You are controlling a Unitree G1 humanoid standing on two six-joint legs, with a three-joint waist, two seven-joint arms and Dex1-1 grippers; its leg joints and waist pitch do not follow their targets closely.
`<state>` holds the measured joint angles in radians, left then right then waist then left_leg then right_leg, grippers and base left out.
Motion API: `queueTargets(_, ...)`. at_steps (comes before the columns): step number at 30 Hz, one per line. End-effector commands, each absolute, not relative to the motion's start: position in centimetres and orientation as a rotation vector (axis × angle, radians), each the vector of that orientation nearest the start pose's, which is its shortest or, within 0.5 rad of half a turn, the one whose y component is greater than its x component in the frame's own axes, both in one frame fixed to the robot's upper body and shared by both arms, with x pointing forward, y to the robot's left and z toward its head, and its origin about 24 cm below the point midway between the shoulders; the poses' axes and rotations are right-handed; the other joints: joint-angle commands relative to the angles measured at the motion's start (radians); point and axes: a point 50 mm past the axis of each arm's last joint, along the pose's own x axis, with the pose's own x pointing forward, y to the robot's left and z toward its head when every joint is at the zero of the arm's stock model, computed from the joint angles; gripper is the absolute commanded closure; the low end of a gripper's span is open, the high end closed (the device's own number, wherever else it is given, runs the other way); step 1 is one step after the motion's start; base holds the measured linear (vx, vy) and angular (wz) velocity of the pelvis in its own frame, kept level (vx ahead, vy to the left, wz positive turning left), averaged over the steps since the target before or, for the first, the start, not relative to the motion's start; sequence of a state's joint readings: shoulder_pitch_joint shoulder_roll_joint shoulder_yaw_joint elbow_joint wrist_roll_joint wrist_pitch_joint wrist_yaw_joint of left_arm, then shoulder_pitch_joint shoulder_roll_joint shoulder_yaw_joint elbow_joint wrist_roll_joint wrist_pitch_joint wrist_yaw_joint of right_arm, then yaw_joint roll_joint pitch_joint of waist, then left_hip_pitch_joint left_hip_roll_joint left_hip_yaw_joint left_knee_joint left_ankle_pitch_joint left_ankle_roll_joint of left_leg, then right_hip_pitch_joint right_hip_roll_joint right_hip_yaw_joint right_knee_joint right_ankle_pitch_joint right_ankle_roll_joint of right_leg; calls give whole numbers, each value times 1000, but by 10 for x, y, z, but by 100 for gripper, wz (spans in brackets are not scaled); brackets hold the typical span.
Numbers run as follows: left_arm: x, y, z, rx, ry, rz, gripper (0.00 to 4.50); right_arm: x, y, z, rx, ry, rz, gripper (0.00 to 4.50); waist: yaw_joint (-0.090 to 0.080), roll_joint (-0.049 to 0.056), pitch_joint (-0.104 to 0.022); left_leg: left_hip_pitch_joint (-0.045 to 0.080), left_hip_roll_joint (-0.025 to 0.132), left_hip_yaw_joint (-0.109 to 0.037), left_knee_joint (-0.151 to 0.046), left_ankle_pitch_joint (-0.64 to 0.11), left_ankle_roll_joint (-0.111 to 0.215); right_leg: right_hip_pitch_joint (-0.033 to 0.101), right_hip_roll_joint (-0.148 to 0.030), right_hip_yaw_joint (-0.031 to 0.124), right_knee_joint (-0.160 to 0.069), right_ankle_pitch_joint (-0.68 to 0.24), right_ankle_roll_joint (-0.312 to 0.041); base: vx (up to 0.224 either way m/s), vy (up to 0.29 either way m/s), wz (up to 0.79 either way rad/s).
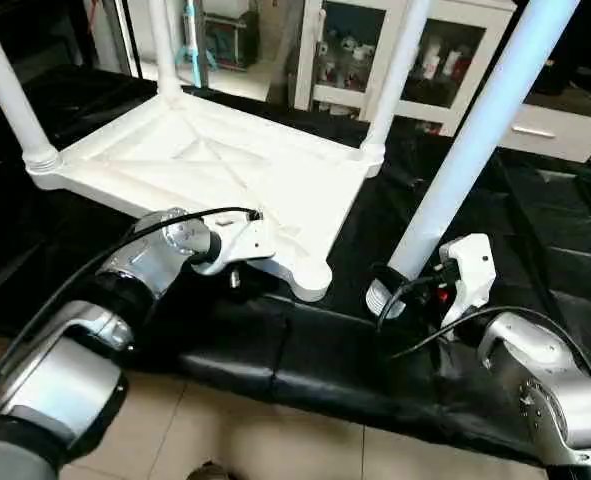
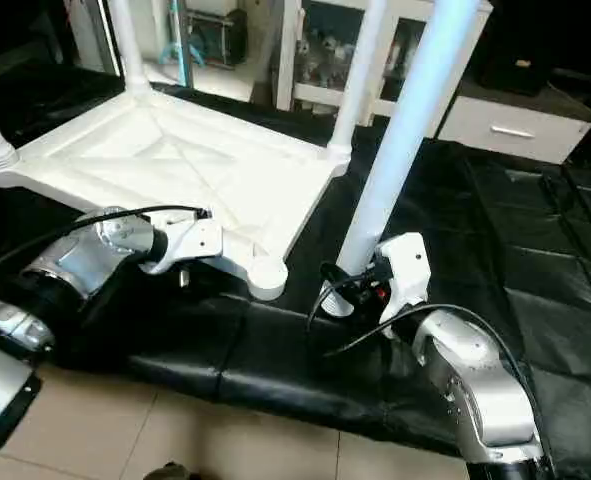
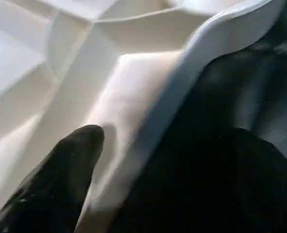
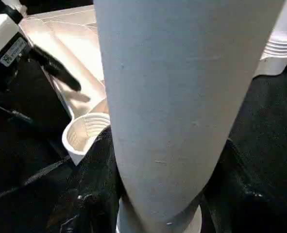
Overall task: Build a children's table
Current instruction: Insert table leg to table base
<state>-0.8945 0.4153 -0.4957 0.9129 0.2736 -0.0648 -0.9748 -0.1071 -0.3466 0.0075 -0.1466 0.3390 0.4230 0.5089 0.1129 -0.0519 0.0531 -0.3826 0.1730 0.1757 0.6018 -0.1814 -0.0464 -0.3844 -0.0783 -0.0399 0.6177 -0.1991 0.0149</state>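
Note:
The children's table top [image 1: 215, 160] lies upside down on the black cloth, its X-ribbed underside facing up. Three white legs stand screwed into its corners: far left [image 1: 5, 90], back [image 1: 165, 50] and back right [image 1: 395, 70]. The near right corner socket [image 4: 87, 131] is empty. My right gripper [image 1: 415, 285] is shut on a fourth leg [image 1: 475, 140], which stands tilted with its threaded end on the cloth just right of that corner. My left gripper [image 1: 265, 245] is open at the top's near rim, with one finger [image 3: 60, 179] over the inside of the top.
The black-cloth work table [image 1: 535, 220] stretches away to the right and back. A white cabinet with glass doors [image 1: 445, 50] stands behind it. The table's near edge drops to tiled floor [image 1: 225, 430]. Black cables run along both forearms.

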Motion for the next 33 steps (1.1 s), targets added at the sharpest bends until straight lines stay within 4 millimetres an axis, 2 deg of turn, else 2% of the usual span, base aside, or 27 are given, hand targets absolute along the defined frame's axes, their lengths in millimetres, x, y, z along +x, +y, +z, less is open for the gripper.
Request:
queueTargets(1, 361, 140, 75, 901, 532, -1185, 54, 261, -173, 80, 5, 155, 577, 265, 2, 12, -70, 33, 58, -19, -80, -179, -17, 37, -77, 36, -49, 35, -263, 0, 0, 0)
queueTargets(5, 353, 134, 74, 814, 551, -1245, 83, 260, -172, 79, 5, 157, 581, 265, 3, 14, -70, 33, 59, -18, -79, -161, -6, 37, -77, 35, -45, 62, -273, 0, 0, 0)
queueTargets(6, 349, 132, 72, 789, 566, -1274, 98, 260, -172, 79, 4, 159, 582, 265, 3, 7, -70, 33, 61, -18, -80, -155, -1, 39, -79, 35, -44, 60, -277, 0, 0, 0)
queueTargets(7, 347, 132, 71, 779, 574, -1288, 101, 260, -172, 79, 4, 159, 582, 265, 4, 11, -69, 33, 61, -17, -80, -157, 2, 37, -80, 35, -46, 50, -278, 0, 0, 0)
queueTargets(8, 346, 131, 71, 774, 577, -1292, 101, 260, -172, 79, 4, 159, 582, 265, 3, 9, -68, 32, 60, -16, -79, -158, 3, 37, -79, 36, -46, 43, -278, 0, 0, 0)
queueTargets(10, 341, 130, 70, 748, 592, -1311, 129, 260, -173, 79, 5, 159, 583, 265, 2, 8, -65, 32, 60, -16, -82, -180, 0, 36, -79, 36, -52, -5, -266, 0, 0, 0)
queueTargets(12, 336, 128, 71, 717, 593, -1324, 129, 261, -172, 79, 3, 159, 584, 265, 1, 9, -63, 31, 63, -18, -86, -200, -11, 36, -81, 36, -53, -39, -262, 0, 0, 0)
queueTargets(14, 331, 122, 74, 656, 579, -1327, 148, 261, -172, 79, 3, 158, 586, 265, 0, 11, -64, 34, 64, -18, -86, -205, -18, 34, -81, 36, -52, -49, -260, 0, 0, 0)
queueTargets(15, 328, 115, 77, 597, 551, -1311, 148, 262, -172, 79, 2, 157, 587, 265, -1, 9, -64, 34, 64, -16, -86, -203, -18, 33, -78, 36, -52, -45, -259, 0, 0, 0)
queueTargets(19, 329, 105, 76, 549, 520, -1235, 180, 263, -171, 79, 3, 156, 589, 265, 2, 7, -63, 31, 60, -15, -82, -190, -7, 33, -76, 37, -56, -40, -256, 0, 0, 0)
queueTargets(22, 335, 99, 70, 528, 513, -1084, 210, 263, -170, 78, 5, 155, 590, 265, 3, 7, -64, 29, 59, -16, -82, -188, -2, 35, -77, 37, -59, -45, -247, 0, 0, 0)
queueTargets(24, 336, 98, 69, 527, 513, -1057, 218, 263, -169, 78, 5, 155, 590, 265, 2, 4, -63, 27, 58, -16, -82, -191, 3, 36, -77, 38, -62, -58, -238, 0, 0, 0)
queueTargets(28, 334, 106, 64, 630, 514, -1037, 255, 263, -167, 79, 10, 151, 590, 265, -5, 8, -62, 25, 59, -20, -86, -206, -3, 36, -75, 37, -68, -106, -213, 0, 0, 0)
queueTargets(33, 333, 122, 63, 662, 535, -1015, 285, 262, -170, 79, 13, 149, 582, 265, -19, 8, -61, 23, 58, -22, -90, -228, -16, 34, -73, 36, -66, -112, -213, 0, 0, 0)
